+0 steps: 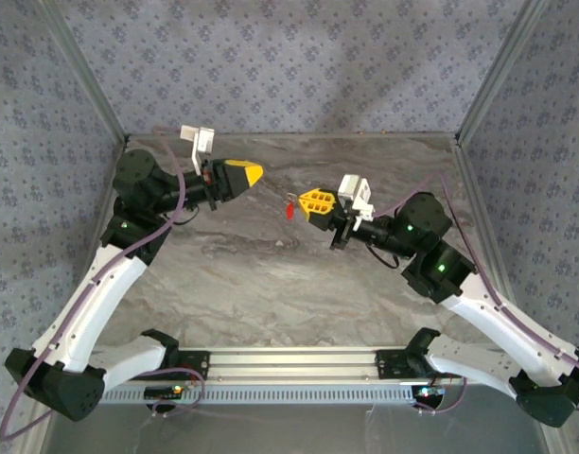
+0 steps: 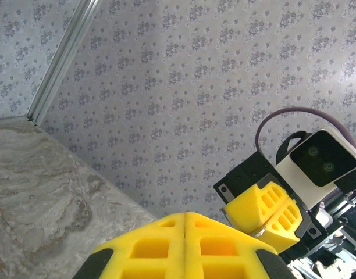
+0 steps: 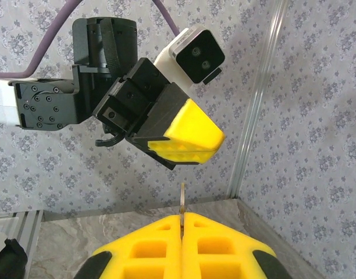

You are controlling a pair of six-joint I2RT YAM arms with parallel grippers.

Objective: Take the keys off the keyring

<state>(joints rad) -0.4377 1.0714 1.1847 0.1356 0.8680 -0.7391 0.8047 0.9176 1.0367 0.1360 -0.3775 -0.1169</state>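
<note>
Keyring [image 1: 289, 210] is clamped in the right pincer [image 1: 306, 200], hanging at 9 o'clock of its tip, off the worktop [image 1: 271, 274]. Left pincer [image 1: 255, 173], at the keyring's 10 o'clock, is pressed together, empty. Whether keys remain on it cannot be told; removal is judged unfinished.

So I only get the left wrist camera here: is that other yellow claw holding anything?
Observer: Yes. From above, the keyring, a tiny red tag, hangs at the tip of the right gripper.
Operator: Pinched properly?
Observer: The right wrist camera shows a thin metal sliver poking from the seam of its shut fingers.
Operator: Are the claws touching?
Observer: No. From above, the left gripper sits apart from the tag.
</note>
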